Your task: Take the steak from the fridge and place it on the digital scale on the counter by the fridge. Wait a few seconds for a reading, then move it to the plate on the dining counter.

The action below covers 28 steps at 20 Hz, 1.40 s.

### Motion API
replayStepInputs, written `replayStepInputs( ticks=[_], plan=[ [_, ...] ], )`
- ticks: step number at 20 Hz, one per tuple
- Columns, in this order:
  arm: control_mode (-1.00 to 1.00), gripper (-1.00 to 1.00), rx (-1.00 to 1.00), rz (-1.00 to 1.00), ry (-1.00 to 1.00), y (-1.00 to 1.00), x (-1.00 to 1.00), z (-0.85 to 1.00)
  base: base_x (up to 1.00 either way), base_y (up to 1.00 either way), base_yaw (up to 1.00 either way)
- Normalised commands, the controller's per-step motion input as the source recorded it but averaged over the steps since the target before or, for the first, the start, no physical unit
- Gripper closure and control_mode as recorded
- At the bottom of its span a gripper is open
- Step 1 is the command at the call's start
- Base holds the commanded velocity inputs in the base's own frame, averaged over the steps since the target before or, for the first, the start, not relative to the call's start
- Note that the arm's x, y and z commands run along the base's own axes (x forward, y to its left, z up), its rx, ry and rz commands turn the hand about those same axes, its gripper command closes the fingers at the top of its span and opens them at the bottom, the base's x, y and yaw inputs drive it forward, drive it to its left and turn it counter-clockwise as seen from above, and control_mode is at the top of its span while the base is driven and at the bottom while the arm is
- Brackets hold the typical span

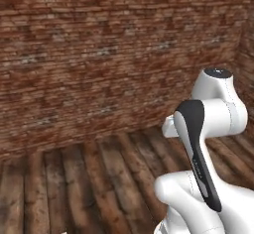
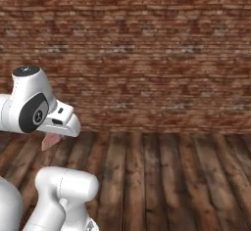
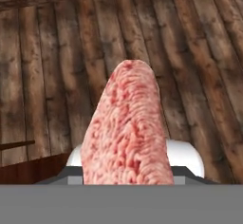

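From the hand camera I see the steak [image 3: 127,128] standing up right in front of the lens — a pinkish-red marbled slab, its rounded end pointing away from the camera, its lower end dropping out of sight at the bottom of the picture. The finger tips themselves are hidden behind the meat, so I cannot tell how far apart they stand; what I can say is that the steak is carried at the end effector, lifted clear of the wooden floor [image 3: 47,76] that runs behind it.

In the right base view the end effector [image 2: 53,136] sits low on the left, under the white wrist block, and a small pink corner of the steak [image 2: 50,141] pokes out beneath it, hanging in the air over the floor planks [image 2: 162,176]. Beyond is a red-brown brick wall [image 2: 147,54].

In the left base view the arm [image 1: 208,129] folds up from the lower right, its dark-striped link in front, with the same brick wall [image 1: 99,54] and the plank floor [image 1: 74,188] ahead of it.

I read no brand, label or writing anywhere — a faint mark on the dark link is too small to make out.
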Motion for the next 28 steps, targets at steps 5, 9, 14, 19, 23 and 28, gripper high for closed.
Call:
replayStepInputs(
  ticks=[5,9,14,19,23,28],
  plan=[
    [1.0,1.0,0.0,0.0,0.0,0.0,0.0,0.0,1.0,0.0,0.41],
    [1.0,1.0,0.0,0.0,0.0,0.0,0.0,0.0,1.0,0.0,0.6],
    [1.0,1.0,0.0,0.0,0.0,0.0,0.0,0.0,1.0,0.0,0.77],
    [1.0,1.0,0.0,0.0,0.0,0.0,0.0,0.0,1.0,0.0,0.81],
    [1.0,1.0,0.0,0.0,0.0,0.0,0.0,0.0,1.0,-0.01,0.82],
    [1.0,1.0,0.0,0.0,0.0,0.0,0.0,0.0,1.0,-0.05,0.82]
  ],
)
